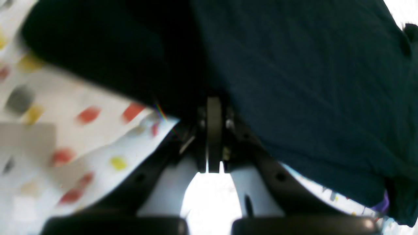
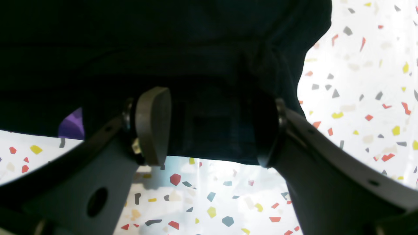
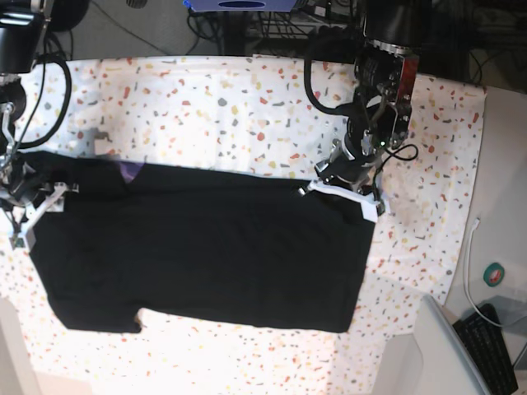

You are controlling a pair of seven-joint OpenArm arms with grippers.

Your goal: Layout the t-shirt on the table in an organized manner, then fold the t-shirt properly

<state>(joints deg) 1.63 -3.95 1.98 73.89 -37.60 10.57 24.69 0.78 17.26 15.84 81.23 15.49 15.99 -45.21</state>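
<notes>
- Left gripper (image 1: 214, 107), seen from its own wrist camera, has its jaws pressed tight together with the dark cloth of the t-shirt (image 1: 310, 85) caught between them at the fabric's edge.
- From the base view that same gripper sits at the shirt's upper corner on the picture's right, its pale fingers lying along the cloth there.
- Right gripper (image 2: 209, 127) has its jaws spread wide, one grey pad (image 2: 153, 124) on one side and a dark pad on the other, with the black shirt lying on the table beneath the gap between them; neither pad visibly presses on the cloth.
- In the base view the right gripper (image 3: 29, 202) is at the shirt's far edge on the picture's left, near the sleeve.
- The shirt lies spread across the table (image 3: 247, 99), stretched long from one arm to the other, mostly flat, with one short sleeve poking out at the lower left.
- A bit of purple patch (image 3: 129, 171) shows near the top edge on the left, and also in the right wrist view.
- The speckled cloth of the table shows all around the shirt.
- Off the table's edge at lower right sit a keyboard (image 3: 492, 346) and a roll of green tape (image 3: 494, 274).
</notes>
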